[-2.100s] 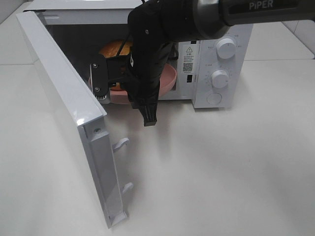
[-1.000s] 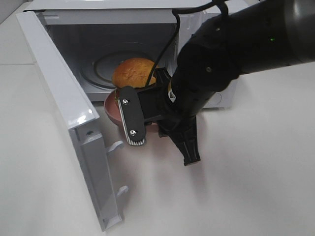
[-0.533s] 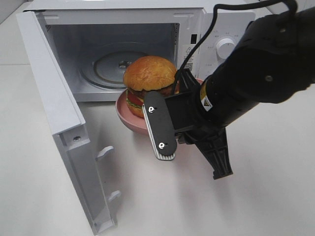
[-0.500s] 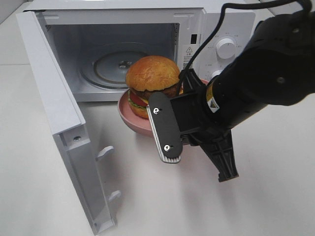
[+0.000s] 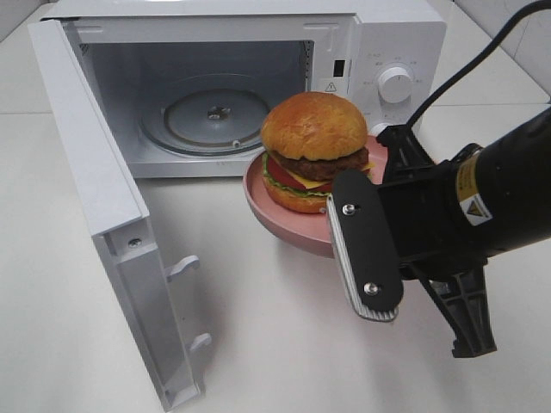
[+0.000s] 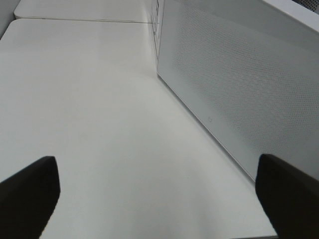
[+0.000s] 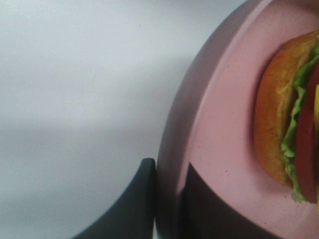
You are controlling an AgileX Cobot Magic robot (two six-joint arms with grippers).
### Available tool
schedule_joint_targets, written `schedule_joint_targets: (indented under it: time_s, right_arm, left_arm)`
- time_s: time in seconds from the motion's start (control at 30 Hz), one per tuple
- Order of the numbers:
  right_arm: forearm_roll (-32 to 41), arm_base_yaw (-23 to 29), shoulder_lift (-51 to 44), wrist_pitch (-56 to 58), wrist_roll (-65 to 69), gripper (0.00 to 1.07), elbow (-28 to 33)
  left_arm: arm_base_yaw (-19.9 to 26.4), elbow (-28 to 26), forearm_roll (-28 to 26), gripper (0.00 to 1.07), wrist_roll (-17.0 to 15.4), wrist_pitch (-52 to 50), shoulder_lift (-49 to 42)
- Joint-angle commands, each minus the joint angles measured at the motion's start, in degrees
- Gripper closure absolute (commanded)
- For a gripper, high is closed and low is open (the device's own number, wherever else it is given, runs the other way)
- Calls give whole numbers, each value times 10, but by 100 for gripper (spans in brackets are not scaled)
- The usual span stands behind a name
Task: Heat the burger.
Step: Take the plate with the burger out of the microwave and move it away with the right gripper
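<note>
Pink plate (image 5: 275, 211) rim hidden behind right tool (image 7: 167, 199), burger (image 7: 291, 134) cut off in wrist view

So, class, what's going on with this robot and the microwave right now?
The right gripper is shut on the rim of a pink plate carrying the burger, holding it up in front of the microwave. The door stands wide open and the glass turntable inside is bare. The left gripper is open and holds nothing, beside the outside of the door.
</note>
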Motion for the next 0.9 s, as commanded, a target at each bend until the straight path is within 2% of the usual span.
schedule_joint_targets:
  time_s: [0.03, 0.4, 0.63, 0.9]
  right_arm:
    - [-14, 1, -38, 13, 14, 107, -1]
    - [-17, 1, -115, 111, 69, 107, -1]
    - [-70, 1, -166, 184, 160, 107, -1]
    - [-101, 1, -182, 246, 242, 107, -1]
  left_arm:
    - [1, 0, 2, 7, 1, -2, -8]
    - [1, 0, 2, 7, 1, -2, -8]
    - [1, 0, 2, 7, 1, -2, -8]
    - [1, 0, 2, 7, 1, -2, -8]
